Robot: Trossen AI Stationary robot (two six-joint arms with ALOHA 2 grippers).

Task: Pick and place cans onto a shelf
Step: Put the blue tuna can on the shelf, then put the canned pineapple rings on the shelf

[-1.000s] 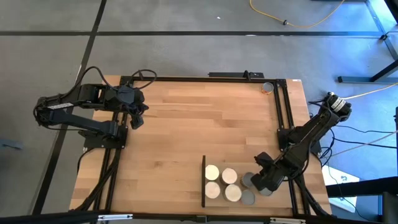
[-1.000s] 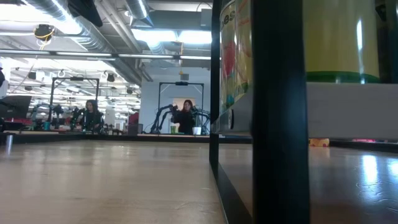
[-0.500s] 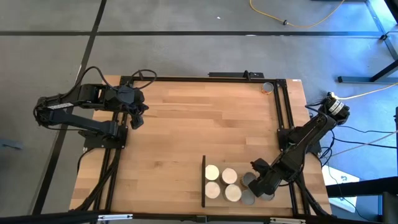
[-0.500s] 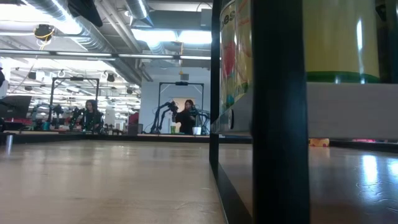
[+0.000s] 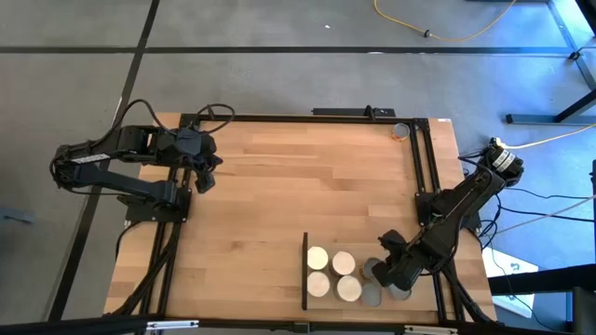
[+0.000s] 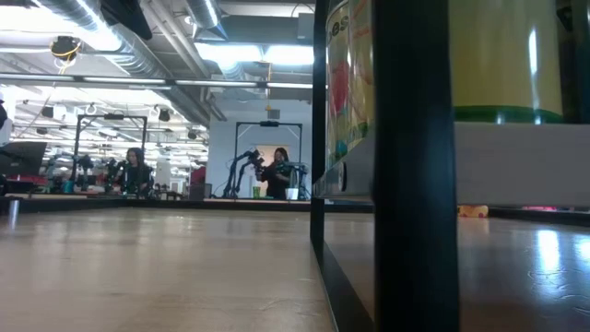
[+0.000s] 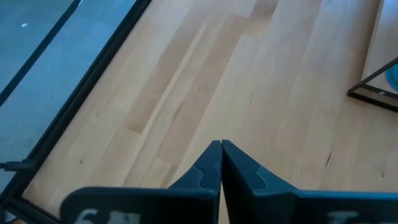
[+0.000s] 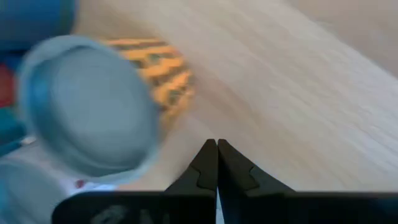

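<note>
Right gripper [image 5: 380, 275] fingers pressed together, holding nothing, low at the table's near right corner, right beside the grey-topped cans [image 5: 372, 295]; contact unclear from above. Its wrist view shows a grey-topped can with an orange-striped label [image 8: 93, 106] close ahead. Four cream-topped cans [image 5: 318, 258] stand on the shelf [image 5: 307, 274], just left of the grey ones. Left gripper [image 5: 203, 179] fingers together, empty, waiting at the table's far left edge.
</note>
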